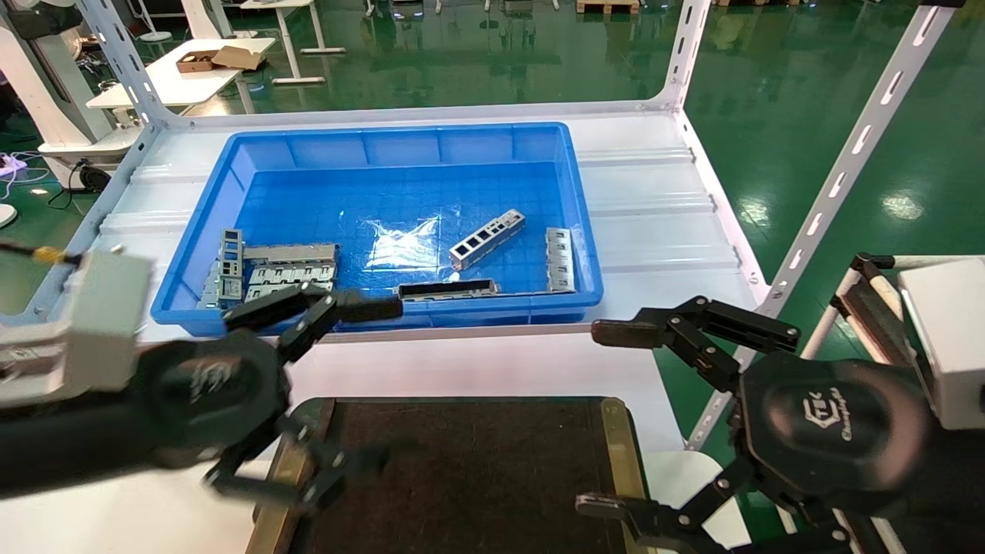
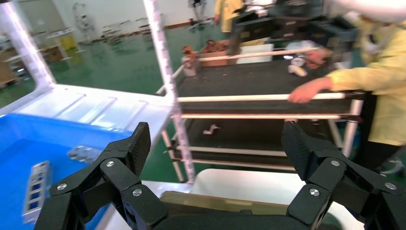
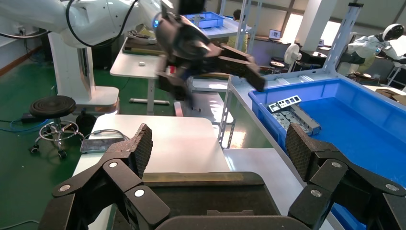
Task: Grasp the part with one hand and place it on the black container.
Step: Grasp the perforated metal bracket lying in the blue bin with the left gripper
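The part (image 1: 487,238), a small silvery channel bar with square cutouts, lies at an angle in the right half of the blue bin (image 1: 192,269). The black container (image 1: 469,469), with brass side strips, lies on the white table in front of the bin. My left gripper (image 1: 377,385) is open and empty over the container's left strip, near the bin's front wall. My right gripper (image 1: 602,419) is open and empty at the container's right edge. The left wrist view shows open fingers (image 2: 136,146) and a silvery cutout bar (image 2: 36,189) in the bin. The right wrist view shows open fingers (image 3: 139,146) over the container (image 3: 201,191).
A dark-faced long bar (image 1: 446,290) lies against the bin's front wall. Flat grey plates lie at its left (image 1: 288,265) and right (image 1: 559,259). White perforated shelf posts (image 1: 839,177) stand at the right. A person in yellow (image 2: 378,81) stands by a cart (image 2: 258,98) on the right.
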You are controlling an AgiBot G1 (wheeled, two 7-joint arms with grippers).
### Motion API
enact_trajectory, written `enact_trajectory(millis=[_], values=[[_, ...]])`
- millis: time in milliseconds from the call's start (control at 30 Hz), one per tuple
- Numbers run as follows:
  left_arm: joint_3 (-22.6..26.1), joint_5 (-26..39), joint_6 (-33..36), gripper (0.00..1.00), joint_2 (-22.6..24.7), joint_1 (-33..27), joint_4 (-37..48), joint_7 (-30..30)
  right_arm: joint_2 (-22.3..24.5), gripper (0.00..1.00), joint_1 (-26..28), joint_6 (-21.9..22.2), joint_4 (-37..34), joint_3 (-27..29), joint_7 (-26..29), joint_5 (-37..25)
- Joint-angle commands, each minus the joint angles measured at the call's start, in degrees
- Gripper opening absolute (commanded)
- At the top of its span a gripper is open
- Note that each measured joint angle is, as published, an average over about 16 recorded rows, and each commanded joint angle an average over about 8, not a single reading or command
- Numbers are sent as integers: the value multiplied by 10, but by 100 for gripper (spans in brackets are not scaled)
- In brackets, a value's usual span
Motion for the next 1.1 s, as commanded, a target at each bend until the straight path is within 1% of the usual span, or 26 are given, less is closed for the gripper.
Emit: enact_trajectory(millis=[33, 200, 367, 533, 700, 933, 1100], values=[[4, 13, -19, 100, 8, -4, 0, -4, 0, 100, 0, 0, 0, 0, 0, 0], [29, 67, -80, 100, 53, -34, 18, -22, 0, 100, 0, 0, 0, 0, 0, 0], [57, 130, -145, 100, 108, -69, 56, -31, 0, 100, 0, 0, 0, 0, 0, 0], [83, 188, -207, 100, 166, -105, 111, -37, 0, 100, 0, 0, 0, 0, 0, 0], [107, 233, -254, 100, 227, -145, 185, -39, 0, 100, 0, 0, 0, 0, 0, 0], [131, 280, -307, 100, 308, -194, 312, -4, 0, 100, 0, 0, 0, 0, 0, 0], [139, 298, -344, 100, 357, -219, 401, 32, 0, 100, 0, 0, 0, 0, 0, 0]])
